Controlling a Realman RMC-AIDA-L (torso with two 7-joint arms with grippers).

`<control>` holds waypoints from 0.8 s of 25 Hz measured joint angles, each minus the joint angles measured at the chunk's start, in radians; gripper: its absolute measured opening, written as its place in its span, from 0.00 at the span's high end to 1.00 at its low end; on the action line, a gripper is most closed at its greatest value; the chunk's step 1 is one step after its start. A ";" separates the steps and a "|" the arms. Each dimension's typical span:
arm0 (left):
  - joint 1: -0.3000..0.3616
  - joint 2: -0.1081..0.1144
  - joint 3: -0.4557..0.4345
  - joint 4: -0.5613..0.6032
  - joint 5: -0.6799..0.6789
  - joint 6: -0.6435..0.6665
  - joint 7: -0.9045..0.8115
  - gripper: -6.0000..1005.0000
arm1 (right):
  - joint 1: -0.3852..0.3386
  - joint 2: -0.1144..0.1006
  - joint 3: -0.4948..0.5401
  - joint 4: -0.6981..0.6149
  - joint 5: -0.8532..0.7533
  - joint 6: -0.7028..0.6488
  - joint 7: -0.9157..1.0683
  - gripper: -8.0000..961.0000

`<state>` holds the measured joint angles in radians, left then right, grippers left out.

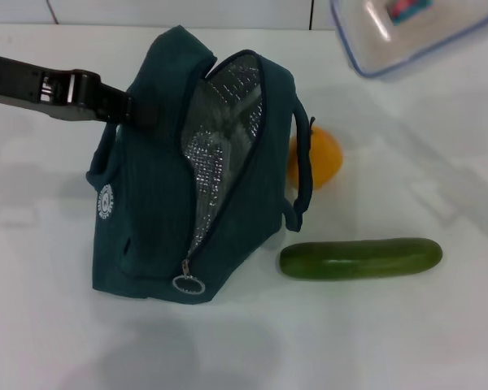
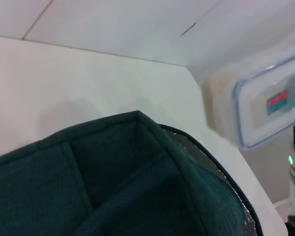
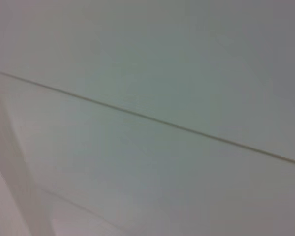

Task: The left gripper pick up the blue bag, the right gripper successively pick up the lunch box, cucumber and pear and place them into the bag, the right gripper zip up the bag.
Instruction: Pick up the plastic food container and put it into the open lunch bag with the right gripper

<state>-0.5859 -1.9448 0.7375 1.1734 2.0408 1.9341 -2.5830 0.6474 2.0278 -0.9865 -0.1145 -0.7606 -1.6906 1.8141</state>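
While the blue bag point(image 1: 150, 203) stands on the white table point(image 1: 390, 341) with its zip open and silver foil lining point(image 1: 220, 146) exposed, the left gripper point(image 1: 118, 104) reaches in from the left and grips the bag's upper edge. Nothing can be made out inside the bag. High at the right, the lunch box point(image 1: 411, 32) hangs in the air above the table, lid on and sticker showing; the right gripper holds the box. Just right of the bag lies the cucumber point(image 1: 360, 258), with the pear point(image 1: 317, 158) behind it, partly hidden by a bag handle point(image 1: 303, 171).
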 joint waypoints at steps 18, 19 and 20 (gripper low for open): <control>-0.028 -0.018 0.002 -0.001 -0.015 -0.013 0.003 0.95 | 0.287 0.000 -0.079 0.075 -0.014 0.050 0.018 0.81; -0.028 -0.019 0.002 -0.001 -0.017 -0.016 0.003 0.95 | 0.289 0.000 -0.086 0.081 -0.014 0.050 0.018 0.81; -0.028 -0.019 0.002 -0.004 -0.018 -0.019 0.004 0.95 | 0.289 0.000 -0.093 0.089 -0.014 0.051 0.016 0.81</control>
<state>-0.6138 -1.9641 0.7395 1.1694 2.0229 1.9151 -2.5795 0.9360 2.0278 -1.0793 -0.0258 -0.7748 -1.6397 1.8305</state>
